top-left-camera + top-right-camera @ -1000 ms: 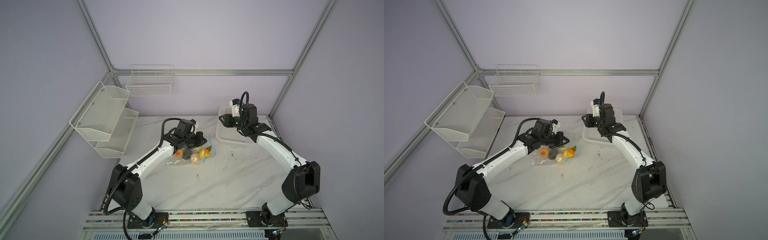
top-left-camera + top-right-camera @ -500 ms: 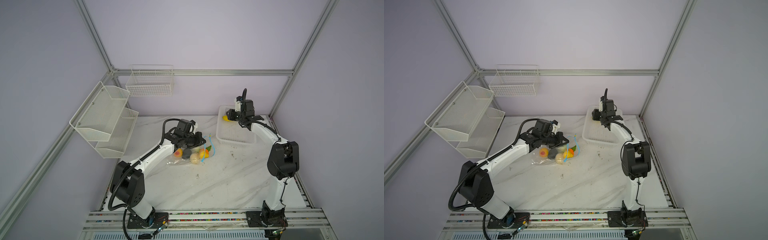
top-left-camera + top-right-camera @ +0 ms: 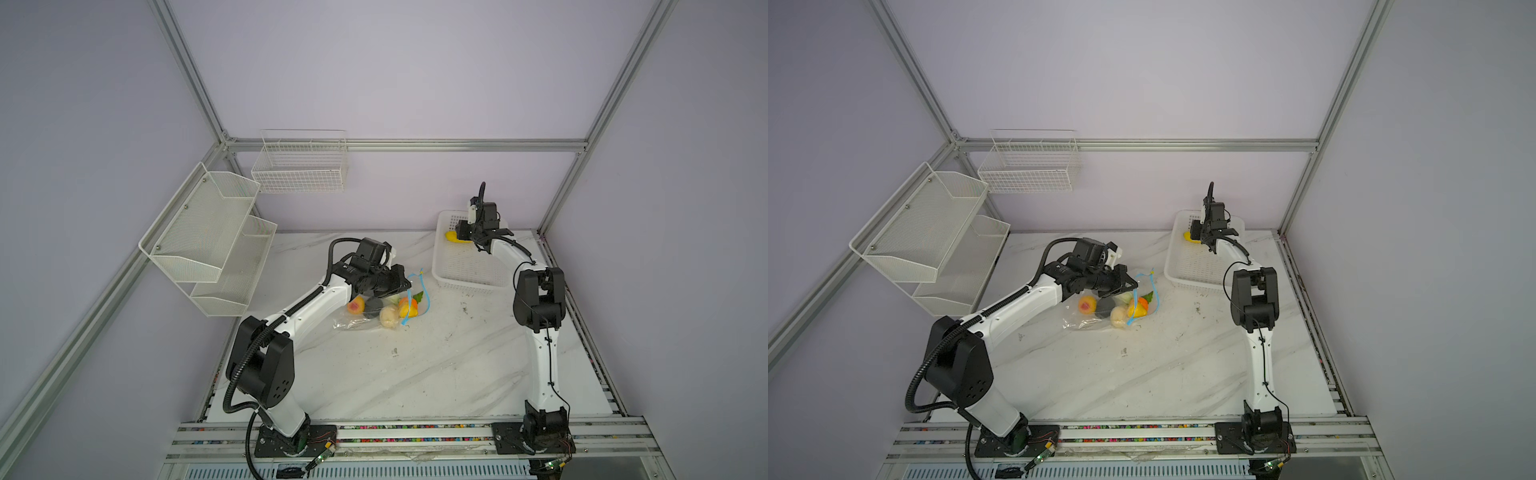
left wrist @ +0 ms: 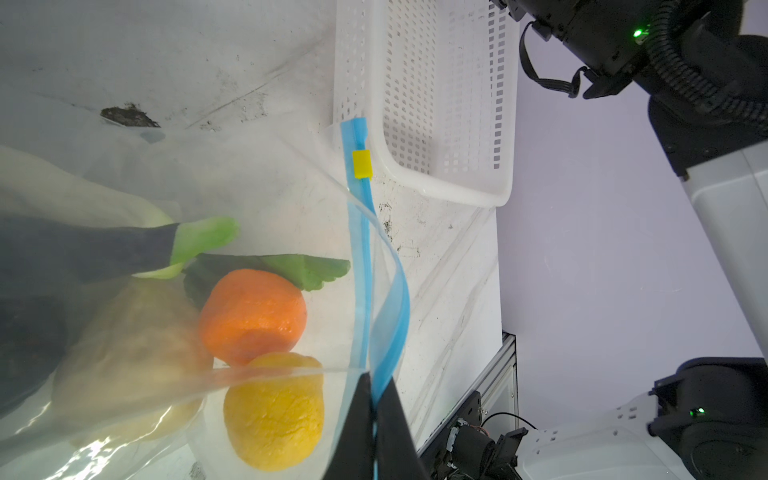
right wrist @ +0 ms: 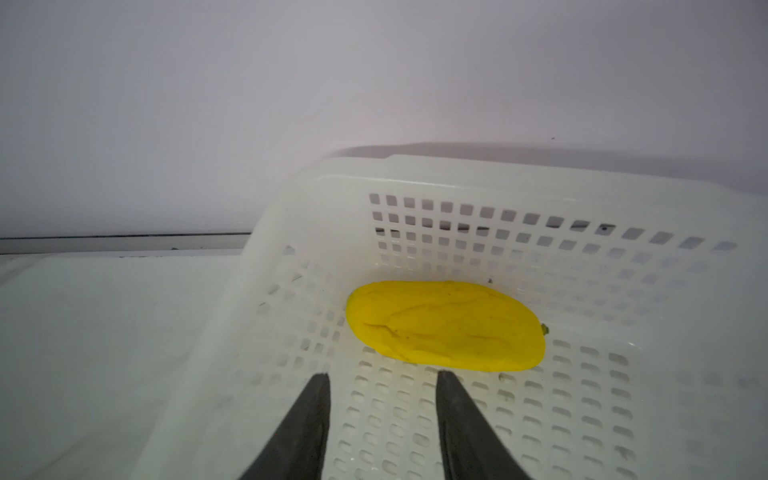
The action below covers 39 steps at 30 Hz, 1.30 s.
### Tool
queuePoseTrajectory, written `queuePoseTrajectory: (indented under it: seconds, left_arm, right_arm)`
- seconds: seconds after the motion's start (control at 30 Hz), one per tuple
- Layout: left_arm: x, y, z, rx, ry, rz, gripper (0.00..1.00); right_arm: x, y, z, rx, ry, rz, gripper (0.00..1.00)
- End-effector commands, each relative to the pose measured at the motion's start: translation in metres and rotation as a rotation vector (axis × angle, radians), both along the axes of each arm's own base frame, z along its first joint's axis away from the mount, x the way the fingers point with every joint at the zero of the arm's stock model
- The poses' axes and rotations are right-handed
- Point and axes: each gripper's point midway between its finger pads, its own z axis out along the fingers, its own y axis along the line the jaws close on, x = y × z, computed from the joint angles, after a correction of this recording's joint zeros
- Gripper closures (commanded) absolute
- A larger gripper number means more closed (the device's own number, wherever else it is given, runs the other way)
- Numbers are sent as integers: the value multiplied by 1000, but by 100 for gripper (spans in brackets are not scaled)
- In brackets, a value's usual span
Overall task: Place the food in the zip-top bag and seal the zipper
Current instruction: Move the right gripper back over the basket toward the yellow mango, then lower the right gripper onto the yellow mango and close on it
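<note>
Left gripper [image 4: 376,390] is clamped tight on the blue zipper strip [image 4: 360,257] at the mouth of the bag [image 3: 353,323]. The bag lies on the table [image 3: 415,374], centre-left, with its mouth gaping toward the white basket [image 3: 465,282]. One yellow slider [image 4: 362,164] sits at the far end of the strip from the jaws.

In the bag, just behind the pinch, I count at least six:
- one orange piece [image 4: 253,316]
- one yellow lump [image 4: 274,411]
- one cream piece [image 4: 133,353]
- one dark piece with a green tip [image 4: 83,249]
- one pale piece behind the dark one
- one peach-coloured piece [image 3: 355,306], deeper in

Right gripper [image 5: 382,378] has its jaws apart and holds nothing, low inside the basket's back corner. One yellow piece [image 5: 444,326] lies in the basket just ahead of its tips, not touching them.
</note>
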Motion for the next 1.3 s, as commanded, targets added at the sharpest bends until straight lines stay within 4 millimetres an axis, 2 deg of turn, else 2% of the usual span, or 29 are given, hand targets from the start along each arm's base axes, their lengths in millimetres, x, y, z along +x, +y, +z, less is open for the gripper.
queuePoseTrajectory:
  seconds: [0.0,0.2,0.37,0.53,0.67,0.9,1.27]
  left_arm:
    - [15,-4,36,-29,-81,-1,100]
    - [16,-3,32,-22,-72,2,100]
    - [16,-3,29,-19,-63,3,100]
    - [15,-4,27,-19,-56,3,100]
    - [15,-4,28,-19,-57,3,100]
    - [13,-4,27,-19,-50,3,100]
    - [9,-4,26,-19,-52,-4,100]
  right_arm:
    - [10,-18,-4,-54,-11,-4,54]
    - [23,-26,-25,-31,6,2,52]
    - [32,-31,-44,-27,14,9,41]
    - [41,-28,-57,31,19,47,29]
    - [45,-27,-64,66,22,70,27]
    - [43,-25,-69,93,32,107,19]
    - [24,-14,-74,139,92,165,20]
